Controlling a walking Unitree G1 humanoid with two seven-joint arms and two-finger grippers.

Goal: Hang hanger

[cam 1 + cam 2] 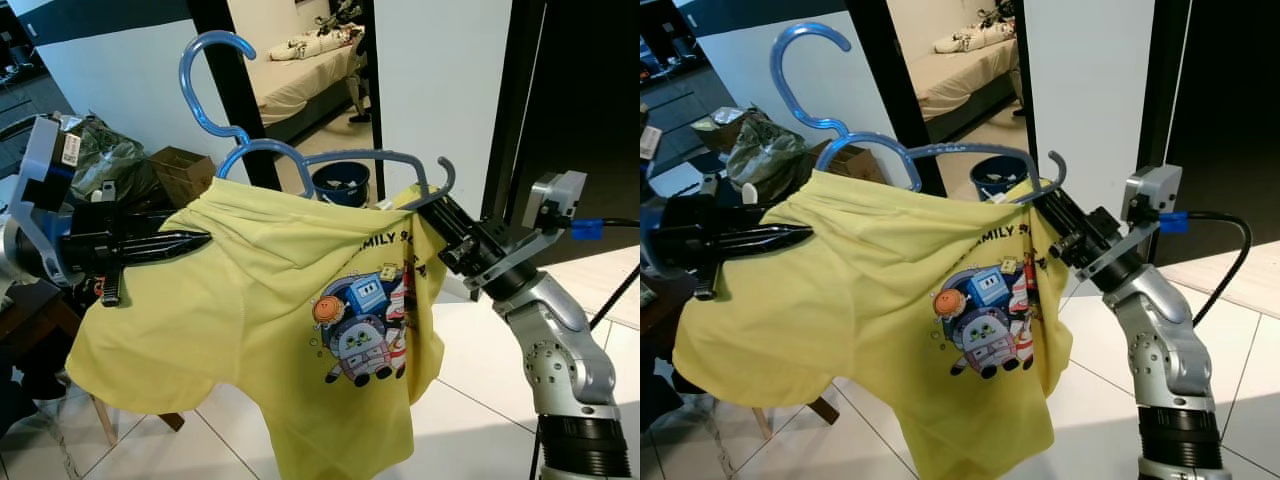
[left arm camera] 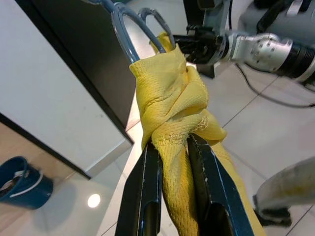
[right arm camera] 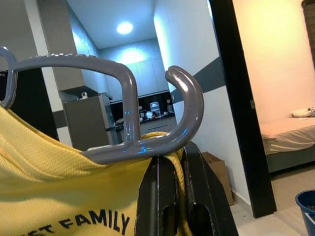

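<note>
**Working the shirt onto the hanger**

Keeping both ends at equal height would have stopped the yellow shirt (image 1: pixel 300 300) sliding off. The blue hanger (image 1: pixel 300 155) spanned between the arms, hook uppermost. The left gripper (image 1: pixel 185 240) was clamped on bunched shirt cloth at one shoulder; the right gripper (image 1: pixel 435 212) pinched shirt cloth just under the hanger's other end.
</note>
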